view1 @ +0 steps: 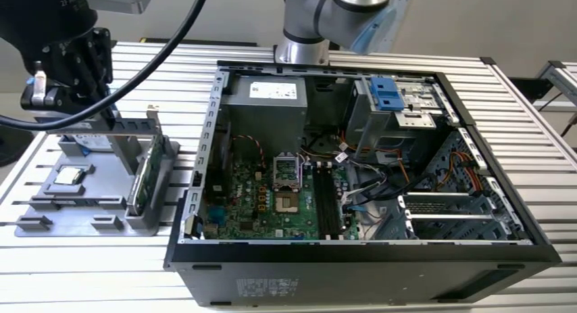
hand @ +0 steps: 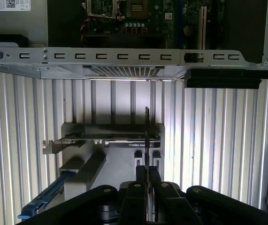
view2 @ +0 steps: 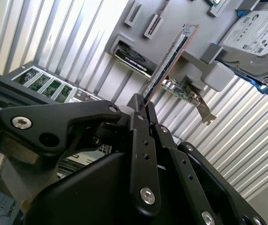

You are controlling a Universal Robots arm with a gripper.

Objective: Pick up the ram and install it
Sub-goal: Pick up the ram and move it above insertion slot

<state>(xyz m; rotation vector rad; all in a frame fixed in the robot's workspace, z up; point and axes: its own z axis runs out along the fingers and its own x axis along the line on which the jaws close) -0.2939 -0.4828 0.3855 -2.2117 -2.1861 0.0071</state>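
The slatted counter [view1: 528, 100] carries everything. The open computer case [view1: 361, 262] fills the centre and right of the exterior view, lying on its side so that its motherboard [view1: 270, 201] faces up and can be reached from above. At the left of that frame sits the grey holder [view1: 90, 215], whose slots keep the spare parts apart and on edge so each can be grasped on its own. The silver hard drive [view2: 258, 28] rests in the upper right of the second wrist view, and the green card [view1: 148, 171] stands upright along the holder's case-side edge. The black end effector [view2: 142, 102] hangs over the holder, at the upper left of the exterior view, with its fingers pinched narrow on the middle of the ram [view2: 171, 56]. In the first wrist view the ram [hand: 146, 136] shows edge-on as a thin dark line rising from the fingertips at bottom centre. It is held by its flat faces, likely so that the contact edge stays free. It looks lifted clear of the holder, though I cannot be sure.
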